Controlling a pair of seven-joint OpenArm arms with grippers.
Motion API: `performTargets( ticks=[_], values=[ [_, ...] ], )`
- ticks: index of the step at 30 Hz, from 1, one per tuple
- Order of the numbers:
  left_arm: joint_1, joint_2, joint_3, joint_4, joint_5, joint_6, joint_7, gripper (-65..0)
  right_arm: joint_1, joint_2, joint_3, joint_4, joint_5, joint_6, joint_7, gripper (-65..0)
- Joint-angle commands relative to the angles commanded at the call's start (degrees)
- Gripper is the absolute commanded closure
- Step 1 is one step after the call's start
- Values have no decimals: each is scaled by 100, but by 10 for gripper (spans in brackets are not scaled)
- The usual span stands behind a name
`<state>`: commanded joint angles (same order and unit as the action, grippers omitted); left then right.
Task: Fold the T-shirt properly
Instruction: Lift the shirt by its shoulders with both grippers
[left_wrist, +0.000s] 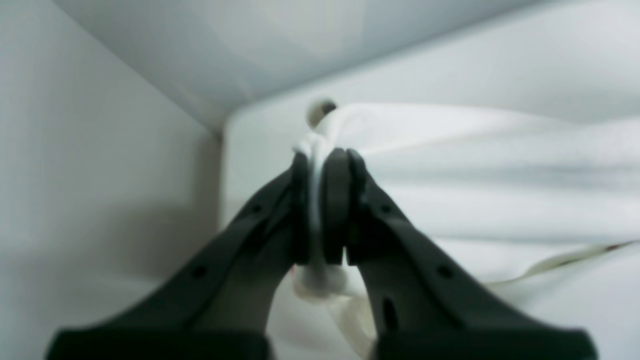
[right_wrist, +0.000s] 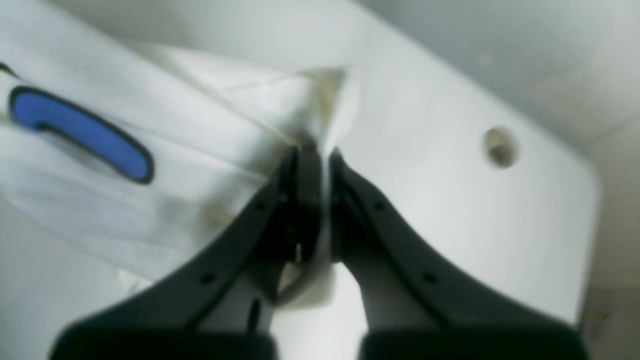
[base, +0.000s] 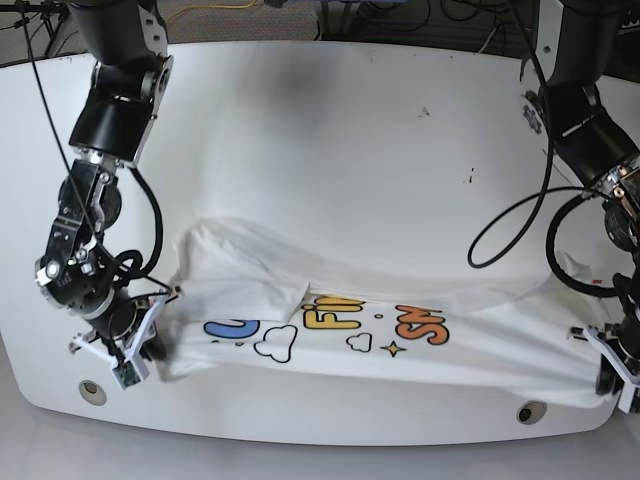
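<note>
White T-shirt (base: 380, 320) lies stretched left to right along the near edge of the worktop (base: 330, 130), wrinkled, one sleeve folded over. Print partly legible, possibly "FI" and "SM", with clouds and a star. Left gripper (left_wrist: 322, 210) and right gripper (right_wrist: 312, 200) each have jaws closed tight on bunched shirt fabric at opposite ends.

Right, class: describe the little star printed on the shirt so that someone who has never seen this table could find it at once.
Start at the white rounded table and find the white cotton T-shirt stretched along its near edge between the two arms. Below its row of coloured letters sits a small yellow four-pointed star, right of the two black-outlined white clouds. It is the only pointed shape there.
</note>
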<state>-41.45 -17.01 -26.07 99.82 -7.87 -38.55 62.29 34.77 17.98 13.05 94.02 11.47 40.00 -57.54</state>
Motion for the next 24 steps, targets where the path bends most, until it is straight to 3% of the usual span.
performTargets(
  ticks=[3, 6, 13, 18, 24],
  values=[
    [-624, -9, 0, 114, 9, 35, 308, 0, 598, 167, -44, -9, 0, 0, -202, 0],
    [-1292, -18, 0, 70, 9, 229, 554, 0, 1240, 290, -167, -62, -18, 0, -325, 0],
    [-2251, -26, 26, 70, 18, 334, 589, 0, 2374, 554, -589, -132, -9, 0, -571, 0],
    [-2523, -105, 97, 62, 18, 334, 598, 0, 2673, 677, -870, -114, -9, 0, -580, 0],
    [-2251, -105, 255, 79, -18, 316, 598, 0, 2426, 791, -870, -26, 9, 0, -615, 0]
  ],
)
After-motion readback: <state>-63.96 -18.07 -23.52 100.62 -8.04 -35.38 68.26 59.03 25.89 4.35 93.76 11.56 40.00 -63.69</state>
